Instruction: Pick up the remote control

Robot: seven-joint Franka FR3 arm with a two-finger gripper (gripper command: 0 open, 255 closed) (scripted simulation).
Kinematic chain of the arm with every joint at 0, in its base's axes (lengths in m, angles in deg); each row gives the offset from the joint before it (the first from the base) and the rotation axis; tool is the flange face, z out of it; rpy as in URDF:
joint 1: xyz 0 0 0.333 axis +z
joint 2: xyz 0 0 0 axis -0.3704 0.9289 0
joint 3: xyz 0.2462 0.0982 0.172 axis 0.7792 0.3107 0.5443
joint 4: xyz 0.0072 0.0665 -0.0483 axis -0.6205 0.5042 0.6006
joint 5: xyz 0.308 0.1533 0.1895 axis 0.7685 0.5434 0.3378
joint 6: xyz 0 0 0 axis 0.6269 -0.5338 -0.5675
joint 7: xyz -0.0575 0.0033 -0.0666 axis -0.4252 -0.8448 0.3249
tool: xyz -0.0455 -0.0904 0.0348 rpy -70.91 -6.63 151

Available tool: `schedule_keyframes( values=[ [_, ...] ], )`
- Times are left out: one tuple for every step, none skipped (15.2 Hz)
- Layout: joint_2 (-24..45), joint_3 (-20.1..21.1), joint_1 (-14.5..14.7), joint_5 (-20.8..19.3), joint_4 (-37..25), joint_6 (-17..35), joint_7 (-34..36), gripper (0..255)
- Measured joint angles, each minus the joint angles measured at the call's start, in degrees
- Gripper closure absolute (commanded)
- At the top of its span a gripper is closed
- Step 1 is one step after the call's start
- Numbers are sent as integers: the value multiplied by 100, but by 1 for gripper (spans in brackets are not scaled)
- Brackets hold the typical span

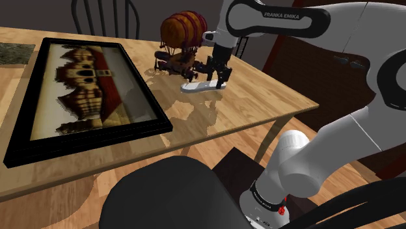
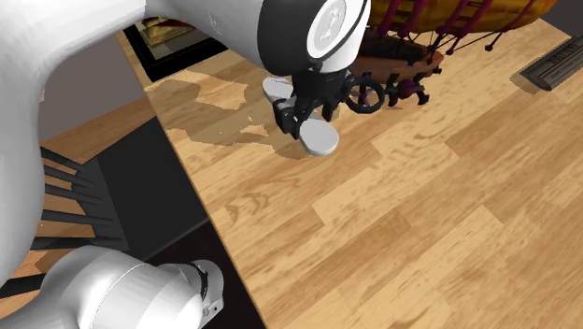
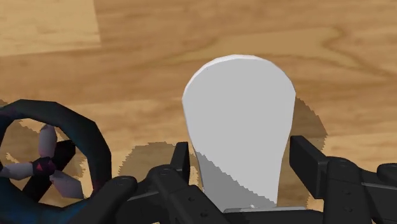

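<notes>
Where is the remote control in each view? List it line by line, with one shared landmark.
Shoulder view: white remote control on the table, right of centre, under the claw.
Second exterior view: upper middle, under the claw.
Wrist view: directly ahead of the claw.
Shared landmark: the model airship beside it.

A black gripper (image 1: 211, 78) stands low over a white remote (image 1: 194, 87) on a wooden table (image 1: 267, 97), just beside a barrel-bodied airship model (image 1: 182, 32); a black-framed picture (image 1: 81, 91) lies well apart, toward the shoulder view's left
</notes>
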Motion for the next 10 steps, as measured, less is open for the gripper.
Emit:
schedule_keyframes(
  values=[
    [10,9,6,9,-82,-75,1,255],
    [7,17,8,13,-158,-155,-2,255],
    [7,28,11,19,-242,-240,-2,255],
    [38,26,17,30,-346,-313,-15,255],
    [42,39,23,37,-427,-392,-10,255],
    [46,45,26,43,-499,-459,-12,255],
    [53,47,28,46,-575,-529,-21,255],
    [70,51,32,54,-667,-604,-27,255],
    [90,53,37,61,-752,-669,-34,255],
    [104,55,40,68,-813,-716,-38,255]
  ],
)
